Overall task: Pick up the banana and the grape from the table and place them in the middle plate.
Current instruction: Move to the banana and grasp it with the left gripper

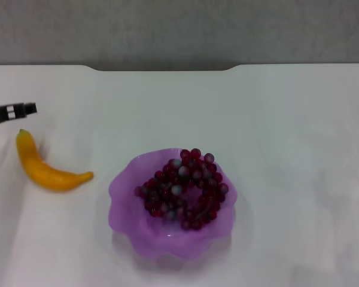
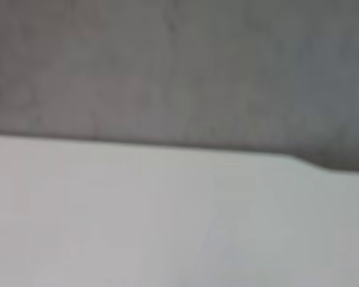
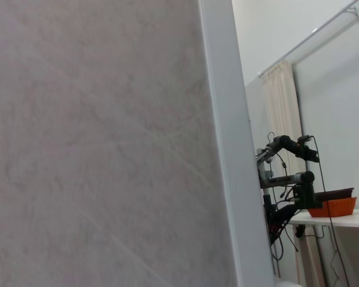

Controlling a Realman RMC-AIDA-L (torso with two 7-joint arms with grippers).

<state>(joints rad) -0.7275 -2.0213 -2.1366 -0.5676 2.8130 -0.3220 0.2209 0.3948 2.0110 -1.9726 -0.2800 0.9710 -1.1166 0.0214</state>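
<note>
Worktop (image 1: 287, 119) edge on the far left shows the left end effector (image 1: 24, 109), just above the banana's tip without clearly touching it; how far it is open I cannot tell. Banana (image 1: 48, 170) lies beside the middle plate (image 1: 125, 209), which holds the grape (image 1: 182, 188).
</note>
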